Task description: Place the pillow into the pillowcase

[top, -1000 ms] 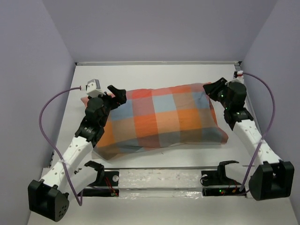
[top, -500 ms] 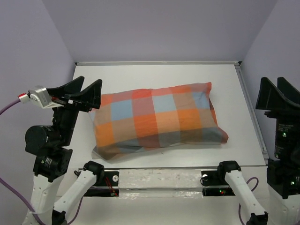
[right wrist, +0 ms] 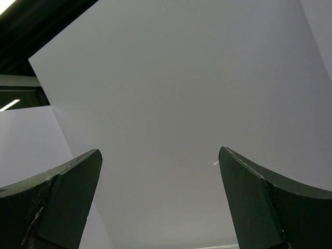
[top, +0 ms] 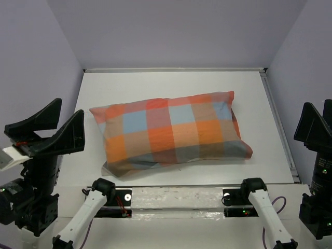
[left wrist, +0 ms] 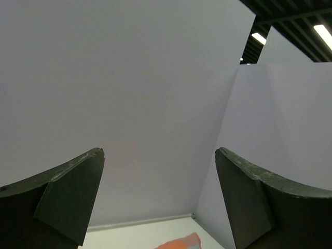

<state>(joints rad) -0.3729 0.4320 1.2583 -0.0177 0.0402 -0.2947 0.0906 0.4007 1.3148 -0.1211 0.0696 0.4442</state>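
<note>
Task appears complete: stuffed orange/blue/tan checked fabric pillowcase (top: 171,132) shows no pillow outside; L gripper (top: 70,107) & R gripper (top: 319,104) wide apart, empty.

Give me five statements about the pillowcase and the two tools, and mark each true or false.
1. The pillowcase lies plump on the table. True.
2. The left tool grips a corner of the pillowcase. False: it stands open and apart from it, off the table's near left corner.
3. The right tool is open and holds nothing. True.
4. A bare white pillow lies beside the pillowcase. False: none shows outside the pillowcase.
5. The pillowcase is checked in orange, light blue and grey-tan. True.
</note>
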